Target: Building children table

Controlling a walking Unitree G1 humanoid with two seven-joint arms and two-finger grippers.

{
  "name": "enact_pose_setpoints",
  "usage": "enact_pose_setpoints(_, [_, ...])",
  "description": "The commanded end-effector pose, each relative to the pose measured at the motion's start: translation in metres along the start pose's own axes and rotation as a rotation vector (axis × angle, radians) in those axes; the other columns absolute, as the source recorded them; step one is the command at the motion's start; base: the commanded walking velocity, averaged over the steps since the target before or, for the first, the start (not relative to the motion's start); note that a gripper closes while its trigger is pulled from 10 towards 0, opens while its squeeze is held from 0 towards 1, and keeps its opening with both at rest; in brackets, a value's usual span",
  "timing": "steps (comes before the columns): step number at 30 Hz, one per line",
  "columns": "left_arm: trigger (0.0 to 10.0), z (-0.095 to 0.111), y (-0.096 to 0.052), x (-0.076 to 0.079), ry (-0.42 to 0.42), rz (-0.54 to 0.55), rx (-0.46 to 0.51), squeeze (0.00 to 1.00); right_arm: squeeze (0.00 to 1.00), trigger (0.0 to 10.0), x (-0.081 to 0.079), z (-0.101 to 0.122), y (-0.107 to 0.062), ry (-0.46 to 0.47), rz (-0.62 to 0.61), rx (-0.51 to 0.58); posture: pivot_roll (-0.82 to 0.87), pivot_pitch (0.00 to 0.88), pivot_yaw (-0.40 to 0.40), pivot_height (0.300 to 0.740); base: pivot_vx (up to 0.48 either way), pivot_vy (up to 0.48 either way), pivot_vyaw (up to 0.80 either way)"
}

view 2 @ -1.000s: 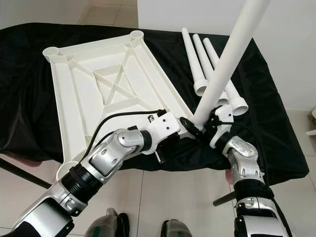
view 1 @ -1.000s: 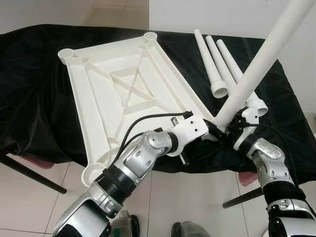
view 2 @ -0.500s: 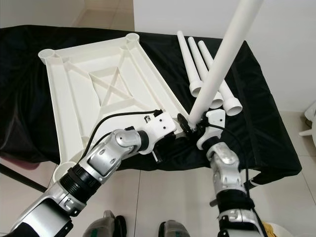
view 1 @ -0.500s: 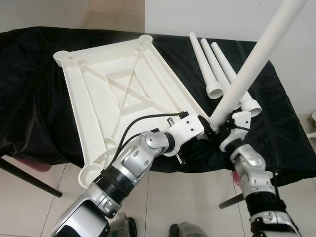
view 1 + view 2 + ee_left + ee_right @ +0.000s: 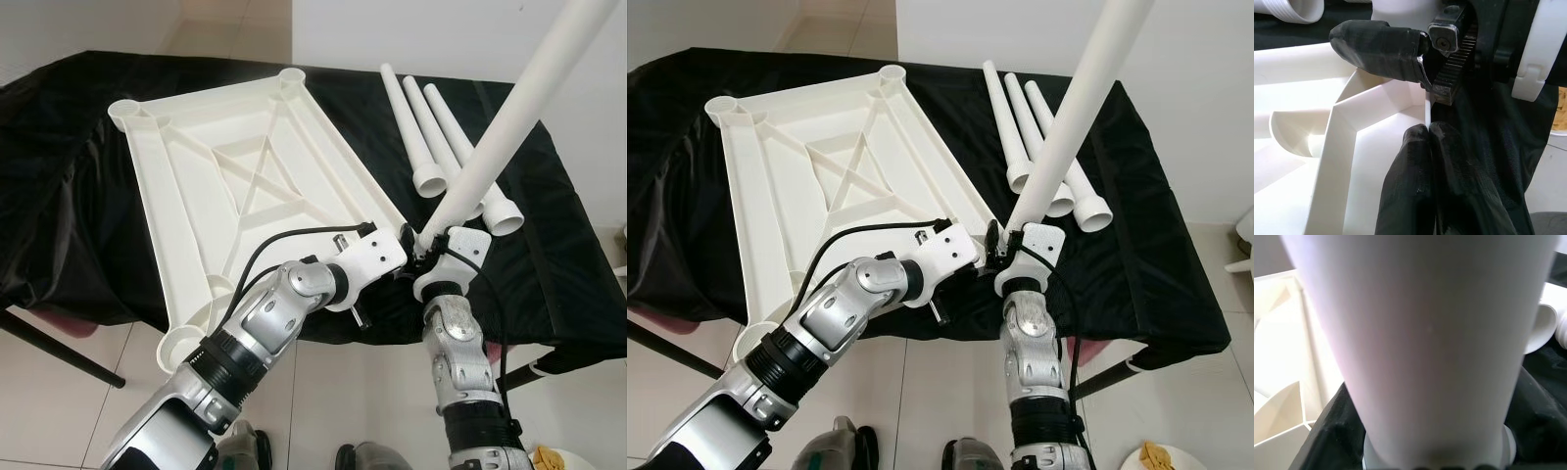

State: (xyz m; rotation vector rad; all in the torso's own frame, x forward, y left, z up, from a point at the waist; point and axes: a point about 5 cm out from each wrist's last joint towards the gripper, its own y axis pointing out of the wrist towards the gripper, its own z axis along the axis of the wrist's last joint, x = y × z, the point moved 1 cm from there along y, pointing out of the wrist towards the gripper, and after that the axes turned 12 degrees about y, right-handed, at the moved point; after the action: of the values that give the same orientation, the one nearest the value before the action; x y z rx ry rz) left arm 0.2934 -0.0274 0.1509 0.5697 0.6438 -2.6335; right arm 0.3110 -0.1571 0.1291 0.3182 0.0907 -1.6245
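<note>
The white tabletop [image 5: 245, 176] lies upside down on the black-draped table, a round socket at each corner. My left gripper [image 5: 409, 257] is at its near right corner; in the left wrist view the black fingers [image 5: 1376, 39] pinch that corner's rim [image 5: 1366, 147] between them. My right gripper [image 5: 437, 257] is shut on the thick end of a white leg [image 5: 509, 108], which slants up and away to the right, its lower end just beside that corner. The same leg [image 5: 1425, 333] looms close in the right wrist view. Three spare legs [image 5: 431, 137] lie side by side at the back right.
The black cloth [image 5: 69, 196] hangs over the table's edges. A dark table leg [image 5: 59, 348] slants over the tiled floor at the near left, another support [image 5: 549, 357] at the near right. A white wall stands behind the table.
My right forearm has swung left and now stands almost straight below the leg's end, turning about that end, which has stayed about as near the tabletop's near right corner. The left gripper has stayed at the corner.
</note>
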Motion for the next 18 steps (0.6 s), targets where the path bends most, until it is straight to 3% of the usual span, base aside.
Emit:
enact_pose_setpoints(1, [10.0,0.000,0.003,0.012,-0.004,-0.077,0.012,0.00,0.00,0.0,-0.007,-0.008,-0.004,0.014,0.012,-0.039,-0.04,0.070,0.001,0.740,0.000,0.000,0.00])
enact_pose_setpoints(3, [10.0,0.000,0.003,0.012,-0.002,-0.077,0.011,0.00,0.00,0.0,-0.005,-0.006,-0.003,0.010,0.013,-0.038,-0.04,0.069,0.001,0.740,0.000,0.000,0.00])
enact_pose_setpoints(4, [10.0,0.000,0.002,0.012,-0.002,-0.078,0.011,0.00,0.00,9.2,-0.005,-0.004,-0.003,0.006,0.022,-0.035,-0.04,0.068,0.003,0.740,0.000,0.000,0.00])
enact_pose_setpoints(6, [10.0,0.000,0.002,0.012,-0.002,-0.078,0.011,0.00,0.00,9.2,-0.005,-0.003,-0.002,0.003,0.028,-0.033,-0.04,0.068,0.003,0.740,0.000,0.000,0.00])
enact_pose_setpoints(7, [10.0,0.000,0.002,0.013,-0.002,-0.080,0.011,0.00,0.00,10.0,-0.005,-0.001,-0.002,-0.006,0.023,-0.029,-0.04,0.068,0.004,0.740,0.000,0.000,0.00])
enact_pose_setpoints(10, [10.0,0.000,0.002,0.013,-0.018,-0.084,0.015,0.00,0.00,10.0,-0.004,0.001,-0.001,-0.009,0.025,-0.028,-0.04,0.070,0.004,0.740,0.000,0.000,0.00])
enact_pose_setpoints(11, [10.0,0.000,0.002,0.013,-0.029,-0.086,0.015,1.00,0.00,10.0,-0.004,0.002,-0.001,-0.014,0.028,-0.029,-0.04,0.070,0.004,0.740,0.000,0.000,0.00])
enact_pose_setpoints(17, [10.0,0.000,0.001,0.013,-0.014,-0.083,0.008,1.00,0.00,10.0,0.002,0.009,0.000,-0.033,0.055,-0.028,-0.04,0.076,0.005,0.740,0.000,0.000,0.00])
enact_pose_setpoints(18, [10.0,-0.001,0.002,0.013,-0.007,-0.081,0.003,0.00,0.00,10.0,0.004,0.012,0.001,-0.040,0.089,-0.028,-0.04,0.078,0.007,0.740,0.000,0.000,0.00])
